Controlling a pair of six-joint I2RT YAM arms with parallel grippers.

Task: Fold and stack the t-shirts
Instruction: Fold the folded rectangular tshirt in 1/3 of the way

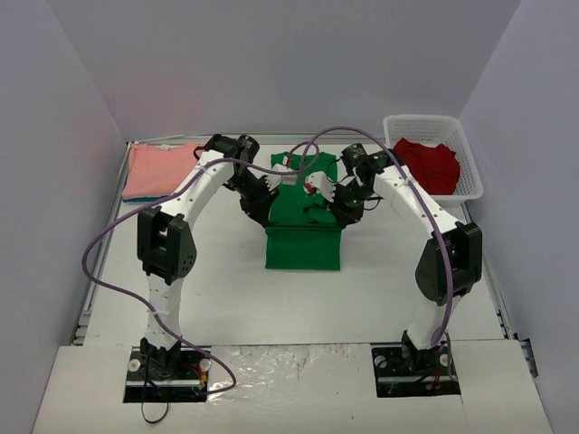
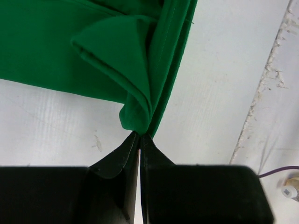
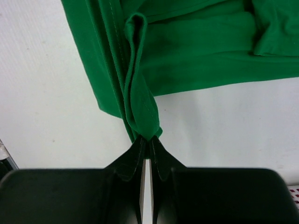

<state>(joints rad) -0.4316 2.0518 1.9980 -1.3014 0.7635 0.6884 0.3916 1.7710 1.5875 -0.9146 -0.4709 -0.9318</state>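
T-shirts in view: 3.
1 green t-shirt (image 1: 303, 242), partly folded, at the centre of the table (image 1: 226, 280).
1 salmon-pink t-shirt (image 1: 156, 170), far-left corner.
1 red t-shirt (image 1: 427, 163), inside 1 white basket (image 1: 423, 119), far right.

Grippers: 2.
Left gripper (image 2: 140, 135): fingers pinched tight on a bunched fold of the green t-shirt.
Right gripper (image 3: 146, 139): likewise clamped on a fold at its other side.

My left arm (image 1: 167, 244) and right arm (image 1: 448, 258) both reach to the far middle, elbows raised, wrists turned in toward each other. The left gripper (image 2: 140, 135) has its fingers pressed tight on a fold of the green shirt (image 2: 42, 46). The right gripper (image 3: 147, 138) pinches another fold the same way.
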